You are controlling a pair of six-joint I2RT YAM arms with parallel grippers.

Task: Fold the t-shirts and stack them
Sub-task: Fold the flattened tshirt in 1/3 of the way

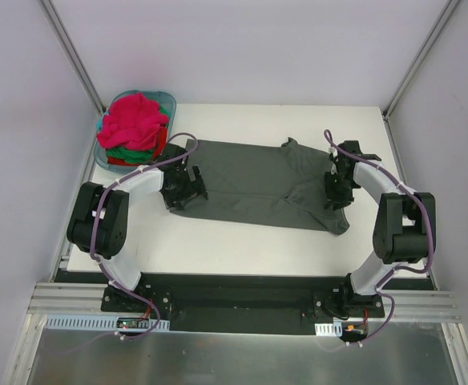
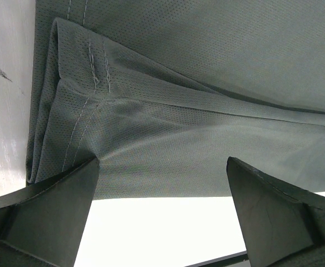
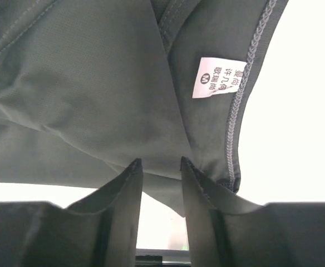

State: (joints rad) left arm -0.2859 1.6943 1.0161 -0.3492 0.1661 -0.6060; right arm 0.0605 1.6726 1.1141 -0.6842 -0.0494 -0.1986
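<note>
- Dark charcoal grey cloth t-shirt (image 1: 258, 186) is lying spread just right of the teal plastic basket (image 1: 170, 99), and the next fold is being set up.
- Left gripper (image 2: 162, 167) is hovering wide open at the basket-side hem, empty.
- Right gripper (image 3: 159, 167) is sitting at the far end, narrowed around the collar edge; can't tell if it's pinching.
- Next: probably closing on the hem.

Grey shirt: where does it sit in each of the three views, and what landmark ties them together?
Top external: grey shirt spread across the middle of the table.
Left wrist: shirt fills the upper frame, stitched hem at left.
Right wrist: shirt fills the upper left, white label showing.
Shared landmark: white table, bare along the shirt's edge in each.
</note>
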